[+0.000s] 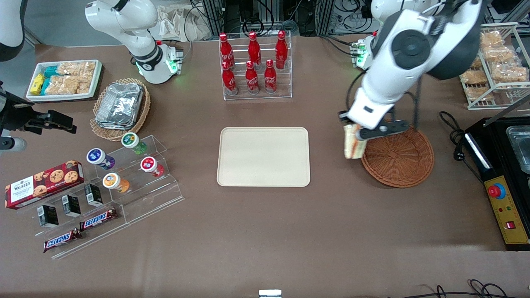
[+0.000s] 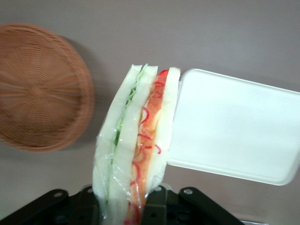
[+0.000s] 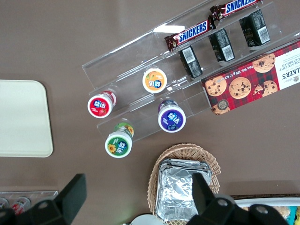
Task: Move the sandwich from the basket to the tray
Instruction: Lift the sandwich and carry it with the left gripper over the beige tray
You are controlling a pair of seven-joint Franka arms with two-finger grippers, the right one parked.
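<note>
The claw point(image 1: 359, 134) is clamped on the sandwich point(image 1: 354, 142), holding it clear of the tabletop point(image 1: 265, 231) at the rim of the basket point(image 1: 399, 159), on the side facing the tray point(image 1: 264, 156). The basket below the claw looks empty, and the tray lies bare a little way off from the claw, toward the parked arm's end. In the wrist view the sandwich point(image 2: 136, 145) hangs from the fingers point(image 2: 157, 206) by one end, its plastic wrap crinkled and shiny. It is probably light and soft, so a firm squeeze would crush the bread, and the film may slip; gripping across the flat bread faces near the thick end seems safest
</note>
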